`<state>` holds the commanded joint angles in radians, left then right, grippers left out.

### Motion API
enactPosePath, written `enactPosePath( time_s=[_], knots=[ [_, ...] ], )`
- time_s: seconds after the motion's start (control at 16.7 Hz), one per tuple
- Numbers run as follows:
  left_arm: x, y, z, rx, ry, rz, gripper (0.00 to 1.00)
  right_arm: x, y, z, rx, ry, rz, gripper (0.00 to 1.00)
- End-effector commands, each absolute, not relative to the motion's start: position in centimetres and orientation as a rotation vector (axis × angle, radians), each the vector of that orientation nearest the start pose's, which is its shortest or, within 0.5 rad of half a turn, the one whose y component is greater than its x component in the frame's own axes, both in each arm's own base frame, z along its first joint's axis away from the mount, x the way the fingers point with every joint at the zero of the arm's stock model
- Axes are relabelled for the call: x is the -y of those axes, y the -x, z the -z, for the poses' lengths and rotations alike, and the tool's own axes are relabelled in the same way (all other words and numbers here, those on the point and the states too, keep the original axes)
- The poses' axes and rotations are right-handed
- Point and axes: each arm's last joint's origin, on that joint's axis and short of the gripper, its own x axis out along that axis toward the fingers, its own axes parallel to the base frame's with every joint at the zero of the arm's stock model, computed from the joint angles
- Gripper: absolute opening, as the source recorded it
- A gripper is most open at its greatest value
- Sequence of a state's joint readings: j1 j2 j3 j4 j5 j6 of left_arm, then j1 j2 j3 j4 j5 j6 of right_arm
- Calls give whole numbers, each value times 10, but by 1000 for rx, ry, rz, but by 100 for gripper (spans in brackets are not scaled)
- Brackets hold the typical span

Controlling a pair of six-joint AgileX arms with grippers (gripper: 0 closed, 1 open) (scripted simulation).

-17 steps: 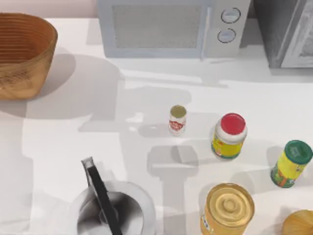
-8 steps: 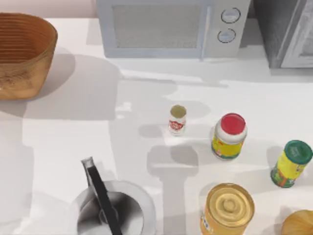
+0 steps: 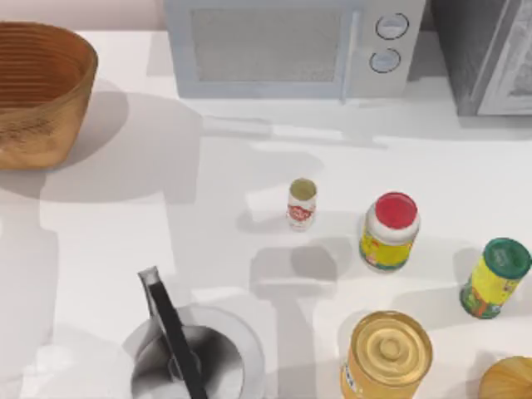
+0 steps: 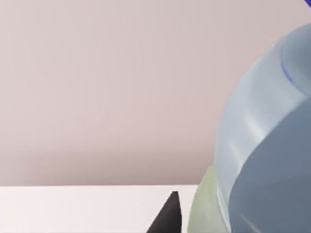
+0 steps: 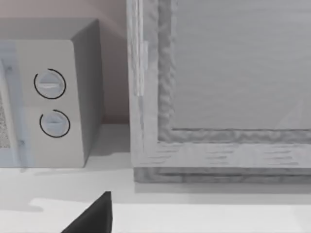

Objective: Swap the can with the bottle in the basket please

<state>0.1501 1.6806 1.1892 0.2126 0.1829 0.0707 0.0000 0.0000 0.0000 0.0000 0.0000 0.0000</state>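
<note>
The can [image 3: 302, 204], small and white with a red label and dull gold top, stands upright near the middle of the table. The orange-brown wicker basket [image 3: 37, 100] sits at the far left, partly cut off by the picture's edge. In the left wrist view the clear-blue bottle [image 4: 265, 145] looms very close, beside one dark fingertip [image 4: 167, 217] of my left gripper, which is shut on it. A dark edge of my right gripper [image 5: 92, 216] shows in the right wrist view, facing the back of the table.
A microwave [image 3: 283, 46] and a grey cabinet [image 3: 490, 58] line the back. A red-capped jar [image 3: 389, 231], a green-capped yellow bottle [image 3: 495, 278] and a large yellow can [image 3: 387, 353] stand at the right. A metal pot with a black handle [image 3: 195, 357] sits at the front.
Nothing on the table has moved. The arm shadows across the table's middle have shifted.
</note>
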Motion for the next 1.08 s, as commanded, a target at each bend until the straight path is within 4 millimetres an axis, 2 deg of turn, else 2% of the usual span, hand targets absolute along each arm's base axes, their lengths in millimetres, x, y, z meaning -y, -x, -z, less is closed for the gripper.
enactPosePath(
  time_s=[0.78,1.08],
  knots=[
    [-57,-390,-272,-272,-10,27,98,1,-106,-160,0,0,0,100],
    [-57,-390,-272,-272,-10,27,100,1,-106,-160,0,0,0,100]
  ],
)
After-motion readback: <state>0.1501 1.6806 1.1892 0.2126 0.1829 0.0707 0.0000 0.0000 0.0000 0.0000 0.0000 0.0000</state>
